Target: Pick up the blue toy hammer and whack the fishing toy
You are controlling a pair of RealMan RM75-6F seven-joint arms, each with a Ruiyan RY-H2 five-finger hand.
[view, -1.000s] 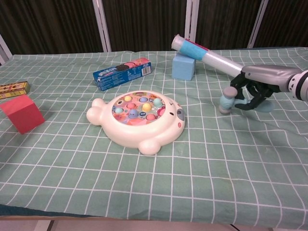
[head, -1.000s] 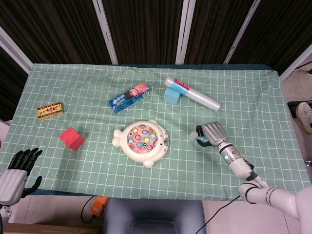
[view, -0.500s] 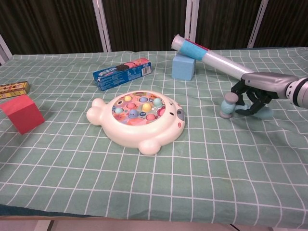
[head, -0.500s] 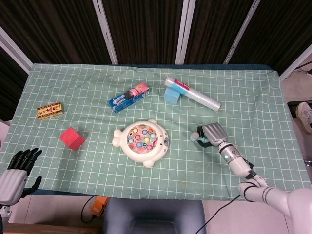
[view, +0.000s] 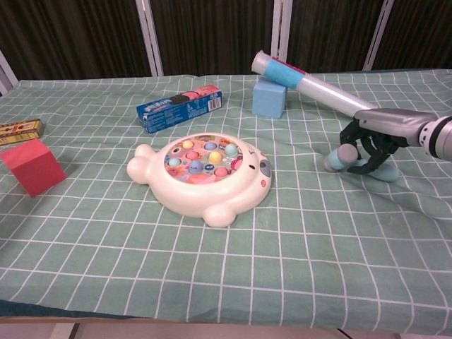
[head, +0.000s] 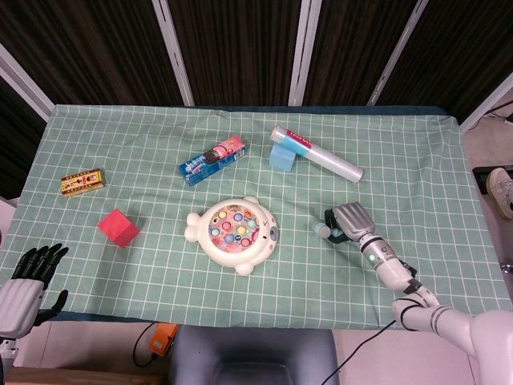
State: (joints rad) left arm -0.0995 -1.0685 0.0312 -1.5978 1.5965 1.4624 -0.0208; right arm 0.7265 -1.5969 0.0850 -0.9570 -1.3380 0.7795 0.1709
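One step in hand: setting the hammer down. Right hand (view: pixel 374 145) curled over blue toy hammer (view: pixel 357 161) on cloth, right of fishing toy (view: pixel 205 173); grasp uncertain. Left hand (head: pixel 28 277) idle, fingers spread, near-left. Next: open right hand, let go of hammer.

You get bright, even overhead light in both views, with only soft, short shadows under things on the green checked tablecloth (head: pixel 160 265). The clear plastic tube (view: pixel 321 88) carries mild glare. The chest view's bottom edge looks slightly soft.
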